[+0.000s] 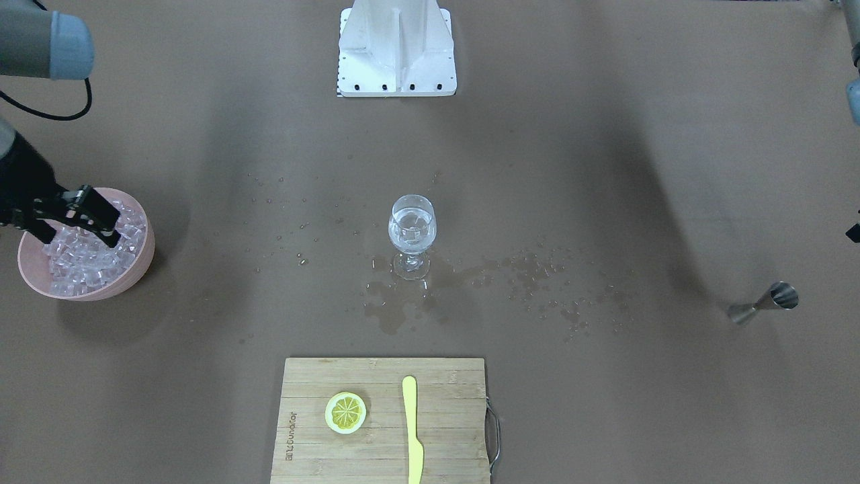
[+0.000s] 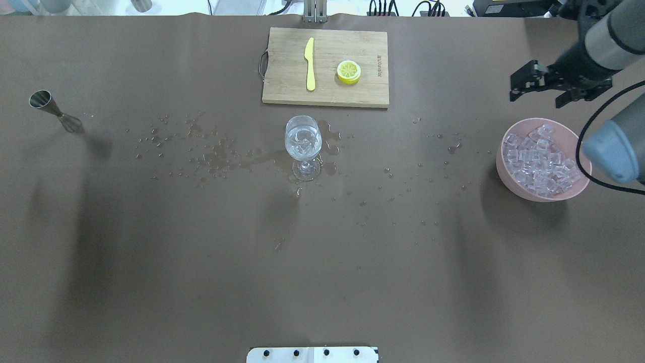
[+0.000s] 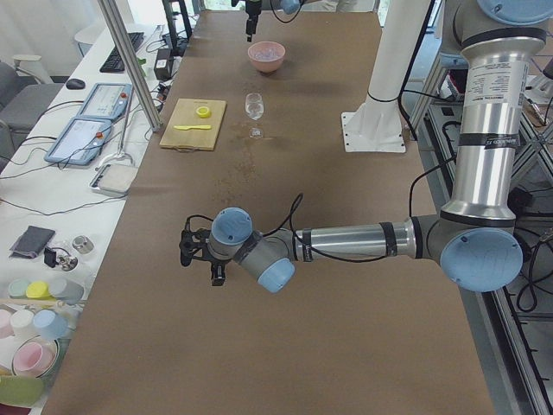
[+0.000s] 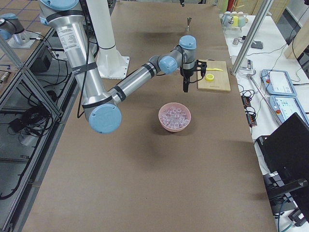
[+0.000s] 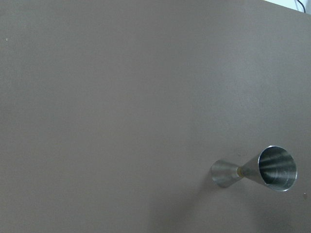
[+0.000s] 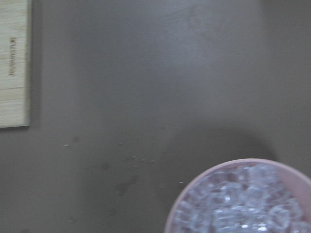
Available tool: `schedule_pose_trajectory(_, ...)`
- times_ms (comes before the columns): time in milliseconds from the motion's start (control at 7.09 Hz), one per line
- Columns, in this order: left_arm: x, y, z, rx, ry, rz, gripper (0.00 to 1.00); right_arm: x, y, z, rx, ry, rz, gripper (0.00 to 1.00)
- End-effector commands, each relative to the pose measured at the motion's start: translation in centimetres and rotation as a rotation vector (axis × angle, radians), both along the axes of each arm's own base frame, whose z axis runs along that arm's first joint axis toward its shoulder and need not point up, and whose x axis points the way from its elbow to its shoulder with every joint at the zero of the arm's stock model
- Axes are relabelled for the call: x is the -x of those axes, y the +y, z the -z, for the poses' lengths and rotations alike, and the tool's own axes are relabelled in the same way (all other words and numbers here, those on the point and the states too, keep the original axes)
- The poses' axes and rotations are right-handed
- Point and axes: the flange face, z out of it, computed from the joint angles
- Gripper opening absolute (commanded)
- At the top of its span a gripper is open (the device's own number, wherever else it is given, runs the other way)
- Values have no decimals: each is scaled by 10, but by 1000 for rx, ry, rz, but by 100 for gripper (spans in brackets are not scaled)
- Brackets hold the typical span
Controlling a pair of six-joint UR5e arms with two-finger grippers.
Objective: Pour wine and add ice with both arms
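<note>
A stemmed wine glass (image 1: 412,232) stands mid-table, holding clear wine with ice cubes in it; it also shows in the overhead view (image 2: 303,143). A pink bowl (image 1: 142,259) holds a heap of clear ice (image 1: 87,259), also seen from overhead (image 2: 539,160) and in the right wrist view (image 6: 243,206). My right gripper (image 1: 79,234) hangs open and empty above the bowl, its far side in the overhead view (image 2: 536,97). A steel jigger (image 2: 53,108) stands on the left side, apart from everything. My left gripper (image 3: 200,268) hovers above bare table; it is open.
A wooden cutting board (image 2: 282,85) at the table's far edge carries a yellow knife (image 2: 310,70) and a lemon slice (image 2: 348,71). Spilled drops and a small puddle (image 1: 396,309) surround the glass. The white mounting base (image 1: 396,50) stands at the robot's side.
</note>
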Motion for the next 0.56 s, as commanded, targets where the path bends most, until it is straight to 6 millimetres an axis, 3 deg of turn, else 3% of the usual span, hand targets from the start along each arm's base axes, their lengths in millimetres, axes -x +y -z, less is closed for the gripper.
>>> schedule_pose_trajectory(0, 0, 6, -9, -50, -29, -59, 98, -97, 4, -96, -54, 33, 112, 100)
schedule_pose_trajectory(141, -5, 7, -7, -24, -20, -94, 98, -137, 2, -142, -91, 63, 173, 100)
schedule_pose_trajectory(282, -3, 7, -13, -101, -70, -154, 98, -149, -5, -189, -124, 92, 280, 100)
schedule_pose_trajectory(423, 8, 7, -21, -149, -114, -210, 98, -158, -7, -195, -144, 105, 297, 100)
